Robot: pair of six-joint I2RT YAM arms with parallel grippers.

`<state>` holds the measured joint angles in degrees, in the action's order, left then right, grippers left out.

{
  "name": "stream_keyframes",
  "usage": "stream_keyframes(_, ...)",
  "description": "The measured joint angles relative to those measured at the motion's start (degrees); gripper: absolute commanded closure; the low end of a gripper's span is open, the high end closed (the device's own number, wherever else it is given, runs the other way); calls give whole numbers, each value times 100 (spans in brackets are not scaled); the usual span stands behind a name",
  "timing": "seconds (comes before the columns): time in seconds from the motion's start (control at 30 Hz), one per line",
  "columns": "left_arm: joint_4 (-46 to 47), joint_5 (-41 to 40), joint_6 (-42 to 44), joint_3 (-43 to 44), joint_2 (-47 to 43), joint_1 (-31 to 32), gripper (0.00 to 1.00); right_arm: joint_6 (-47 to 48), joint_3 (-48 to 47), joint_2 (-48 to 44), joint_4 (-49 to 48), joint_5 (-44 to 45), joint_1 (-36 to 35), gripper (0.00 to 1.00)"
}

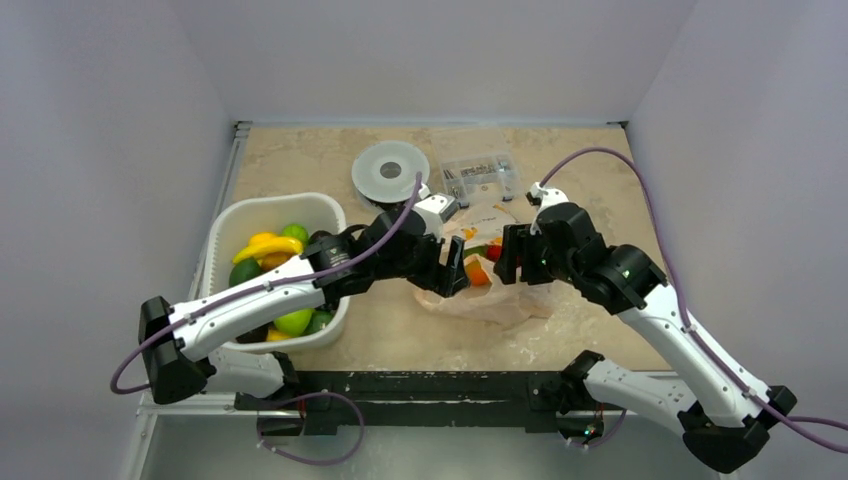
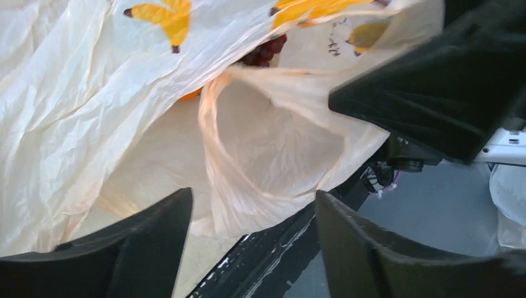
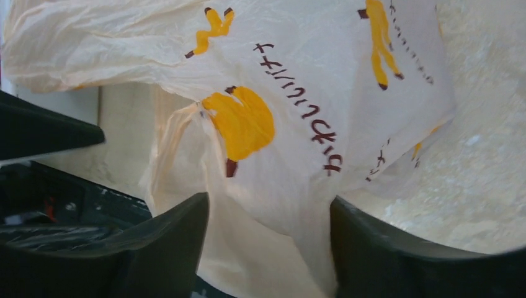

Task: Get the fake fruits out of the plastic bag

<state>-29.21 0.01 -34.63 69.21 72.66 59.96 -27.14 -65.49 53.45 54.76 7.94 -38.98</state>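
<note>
The pale-peach plastic bag (image 1: 497, 298) lies crumpled at mid-table between both grippers. An orange fruit (image 1: 478, 273) and a red one (image 1: 493, 252) show at its mouth. My left gripper (image 1: 452, 268) is open at the bag's left side; in the left wrist view (image 2: 254, 211) a handle loop (image 2: 214, 155) hangs just beyond its fingers, with a dark red fruit (image 2: 267, 49) under the film. My right gripper (image 1: 508, 255) is open at the bag's right side; in its wrist view (image 3: 270, 211) bag film (image 3: 310, 74) lies between the spread fingers.
A white basin (image 1: 222, 228) at the left holds several yellow and green fruits (image 1: 268, 245). A grey round disc (image 1: 390, 170) and a clear box of small parts (image 1: 478, 175) stand at the back. A black rail (image 1: 420, 385) runs along the near edge.
</note>
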Motion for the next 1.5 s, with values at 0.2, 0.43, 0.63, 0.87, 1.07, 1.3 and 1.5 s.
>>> stream_keyframes(0.2, 446, 570, -87, -151, 619, -13, 52, -922, -39, -17, 564, -44, 0, 1)
stream_keyframes(0.43, 994, 1169, -275, -302, 1126, 131, 60, -2026, -129, -247, 1292, 243, 0, 1)
stream_keyframes(0.63, 1226, 1381, -374, -302, 1237, 236, 60, -2540, -162, -157, 1753, 461, 0, 1)
stream_keyframes(0.87, 1248, 1440, -372, -302, 1237, 236, 58, -2302, -955, -79, 2094, 787, 0, 1)
stream_keyframes(1.07, 1239, 1440, -367, -302, 1287, 236, 58, -2103, -953, -146, 2214, 1016, 2, 1)
stream_keyframes(1.3, 1235, 1440, -358, -299, 1314, 236, 58, -2271, -197, -455, 2170, 741, 2, 1)
stream_keyframes(1.5, 1204, 1453, -326, -216, 1453, 236, 48, -2343, 693, -621, 1639, 380, 0, 33)
